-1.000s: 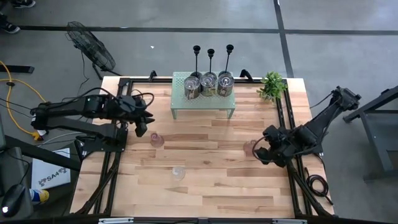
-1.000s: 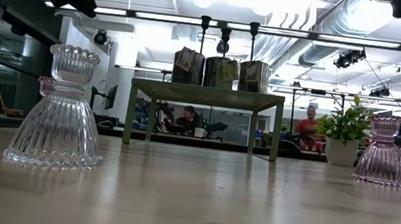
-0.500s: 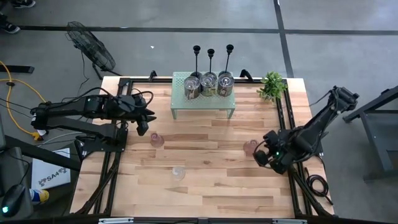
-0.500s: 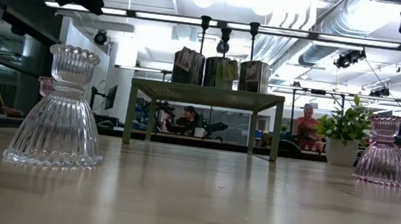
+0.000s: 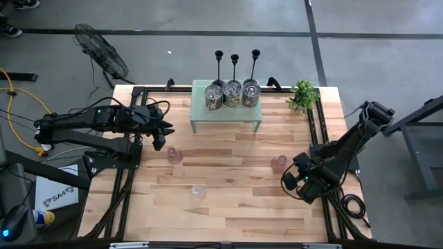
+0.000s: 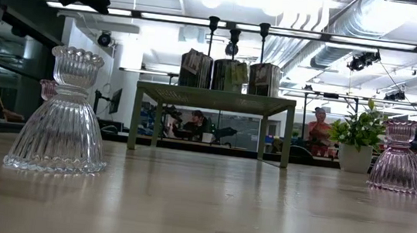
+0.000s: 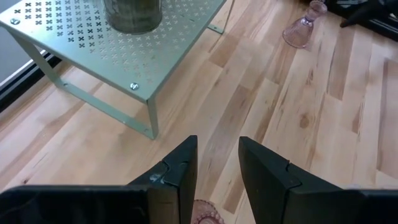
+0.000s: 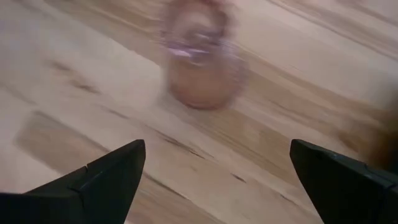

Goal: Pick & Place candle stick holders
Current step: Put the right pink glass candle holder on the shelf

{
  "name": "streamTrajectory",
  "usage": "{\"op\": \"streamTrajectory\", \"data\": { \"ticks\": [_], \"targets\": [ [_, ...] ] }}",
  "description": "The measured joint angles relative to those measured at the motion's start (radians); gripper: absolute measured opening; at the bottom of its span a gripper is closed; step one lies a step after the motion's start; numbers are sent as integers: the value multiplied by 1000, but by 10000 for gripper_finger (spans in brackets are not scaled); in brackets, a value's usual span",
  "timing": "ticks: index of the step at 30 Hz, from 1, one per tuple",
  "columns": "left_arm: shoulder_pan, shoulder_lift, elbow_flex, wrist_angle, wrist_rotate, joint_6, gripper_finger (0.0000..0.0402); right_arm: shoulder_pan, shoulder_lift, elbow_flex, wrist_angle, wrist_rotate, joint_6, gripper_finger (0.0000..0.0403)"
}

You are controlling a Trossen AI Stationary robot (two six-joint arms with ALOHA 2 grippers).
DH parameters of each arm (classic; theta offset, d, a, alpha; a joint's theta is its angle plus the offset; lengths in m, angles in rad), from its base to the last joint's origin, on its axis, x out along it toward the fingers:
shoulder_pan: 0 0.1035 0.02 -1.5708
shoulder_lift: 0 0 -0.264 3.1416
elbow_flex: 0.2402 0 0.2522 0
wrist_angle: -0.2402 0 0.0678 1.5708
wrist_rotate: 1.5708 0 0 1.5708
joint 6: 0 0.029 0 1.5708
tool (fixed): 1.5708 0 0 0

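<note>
- Pale wood planks form the worktop [image 5: 228, 200], seen from the high view inside a black frame. Near its far edge stands a pale green perforated metal shelf [image 5: 201, 105] bearing three squat silvery glass jars [image 5: 232, 92], with three black thin-stemmed candlesticks [image 5: 235, 62] behind them and a small leafy green plant [image 5: 302, 94] at the far right corner. The left gripper [image 5: 158, 140] hangs above and beside a small pink glass holder [image 5: 174, 155] toward the left edge; the right gripper [image 5: 294, 181] sits near a second pink glass holder [image 5: 279, 164] toward the right edge. A clear ribbed glass holder [image 5: 199, 191] stands apart, nearer the front edge.
- Low view: at table height the clear holder [image 6: 61, 116] and right-hand pink holder [image 6: 401, 158] both stand upright, which the overhead picture cannot confirm. People show in the room beyond.
- Left wrist view: jaws part-way apart and empty, well above the pink holder [image 7: 201, 213], its rim showing in the gap between them, apparently lined up for a descent.
- Right wrist view: jaws spread wide, released, with the pink holder [image 8: 202, 59] ahead and not yet between them.
</note>
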Motion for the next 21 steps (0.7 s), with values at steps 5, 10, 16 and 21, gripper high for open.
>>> {"op": "streamTrajectory", "data": {
  "ticks": [5,10,16,21],
  "targets": [
    [0,0,0,-1,0,-1,113,-41,-81,41,-102,-38,38,392],
    [0,0,0,-2,-3,-8,113,-102,-201,70,-164,-54,28,392],
    [0,0,0,-2,-6,-8,113,-228,-275,70,-189,-78,-39,392],
    [0,0,0,-3,-8,-9,113,-368,-278,70,-181,-136,-174,392]
  ]
}}
